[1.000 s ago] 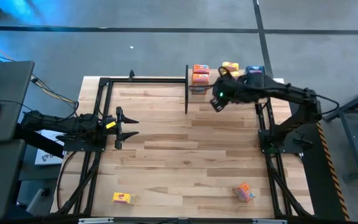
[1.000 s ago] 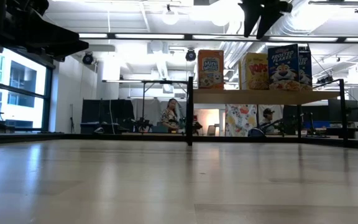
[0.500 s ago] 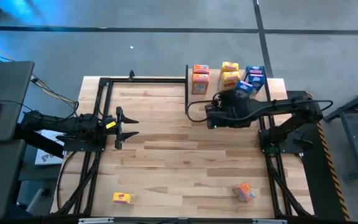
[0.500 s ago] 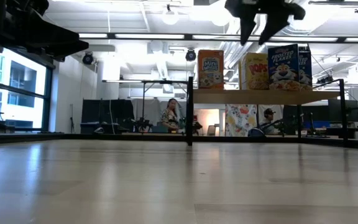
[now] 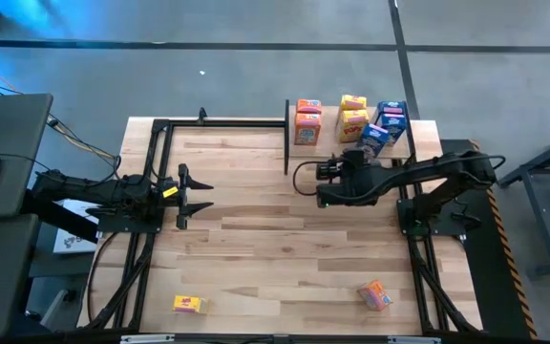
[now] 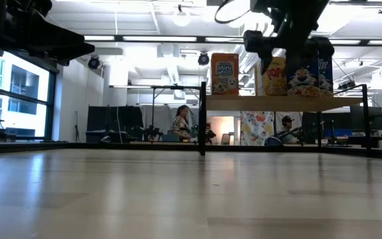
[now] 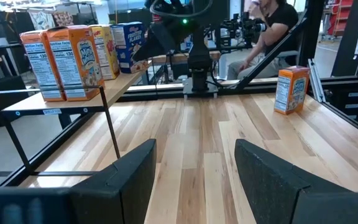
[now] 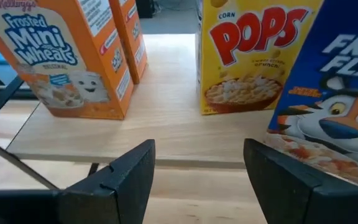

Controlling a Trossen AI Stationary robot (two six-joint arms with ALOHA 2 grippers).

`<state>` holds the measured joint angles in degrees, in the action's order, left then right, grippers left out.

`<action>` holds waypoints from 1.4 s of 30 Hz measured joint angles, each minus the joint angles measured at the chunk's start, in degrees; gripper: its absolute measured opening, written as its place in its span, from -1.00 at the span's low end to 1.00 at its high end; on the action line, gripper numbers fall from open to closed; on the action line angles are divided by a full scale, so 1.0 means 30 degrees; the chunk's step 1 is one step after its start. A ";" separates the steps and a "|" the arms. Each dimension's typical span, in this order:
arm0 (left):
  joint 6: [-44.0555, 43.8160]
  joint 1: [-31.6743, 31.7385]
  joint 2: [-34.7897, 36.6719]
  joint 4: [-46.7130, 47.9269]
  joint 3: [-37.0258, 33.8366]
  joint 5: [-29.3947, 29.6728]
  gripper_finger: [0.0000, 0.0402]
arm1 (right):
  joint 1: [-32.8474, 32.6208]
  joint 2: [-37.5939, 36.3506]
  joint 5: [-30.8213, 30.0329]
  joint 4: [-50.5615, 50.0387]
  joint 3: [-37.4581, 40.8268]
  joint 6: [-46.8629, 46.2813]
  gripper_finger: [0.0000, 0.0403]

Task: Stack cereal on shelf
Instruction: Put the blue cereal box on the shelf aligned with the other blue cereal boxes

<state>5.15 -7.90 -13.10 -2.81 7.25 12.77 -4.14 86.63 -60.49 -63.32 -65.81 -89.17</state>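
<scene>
Pincer (image 8: 194, 186) on my right arm stood spread and empty, hovering just in front of the shelf (image 8: 166, 134), facing the orange Frosted Mini-Wheats box (image 8: 61, 59), the yellow Corn Pops box (image 8: 253, 53) and the blue Frosted Flakes box (image 8: 328, 93) standing upright on it. My left pincer (image 5: 191, 196) waited spread at the table's left side. Two more cereal boxes were on the tabletop (image 5: 275, 258) near its front edge: a yellow one (image 5: 188, 304) and an orange one (image 5: 375, 294).
</scene>
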 joint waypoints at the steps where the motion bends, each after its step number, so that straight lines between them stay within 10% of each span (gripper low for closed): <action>1: 0.0005 -0.0005 -0.0002 0.0000 0.0000 0.0000 0.03 | 0.0034 0.0000 -0.0193 0.0270 0.0220 -0.0196 0.18; 42: -0.0002 -0.0007 -0.0007 0.0000 0.0000 0.0002 0.03 | 0.0189 0.0000 0.0909 -0.6202 0.0790 -0.6224 0.18</action>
<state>5.15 -7.92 -13.13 -2.81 7.25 12.78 -3.57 86.63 -57.77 -81.93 -63.44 -107.84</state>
